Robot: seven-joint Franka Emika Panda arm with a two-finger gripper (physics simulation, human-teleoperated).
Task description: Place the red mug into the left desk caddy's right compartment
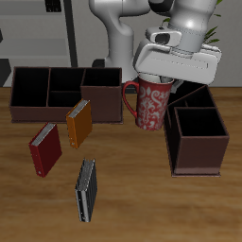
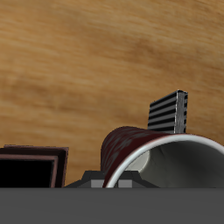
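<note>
My gripper (image 1: 155, 82) is shut on the rim of the red mug (image 1: 151, 104), a dark red mug with a pale swirly pattern, and holds it upright above the table. Its handle points toward the left caddy. The right desk caddy stands close beside the mug, seen end-on. The left caddy's right compartment (image 1: 199, 139), the large dark square bin, is the one at its right end, with the two smaller bins to its left. In the wrist view the mug's white-lined rim (image 2: 166, 156) fills the near field and a caddy corner (image 2: 35, 157) shows.
The identical left caddy (image 1: 57, 106) lies broadside at the back. An orange book (image 1: 79, 123), a red book (image 1: 44, 149) and a black striped book (image 1: 86, 189) lie on the table toward the front. The striped book also shows in the wrist view (image 2: 168, 112).
</note>
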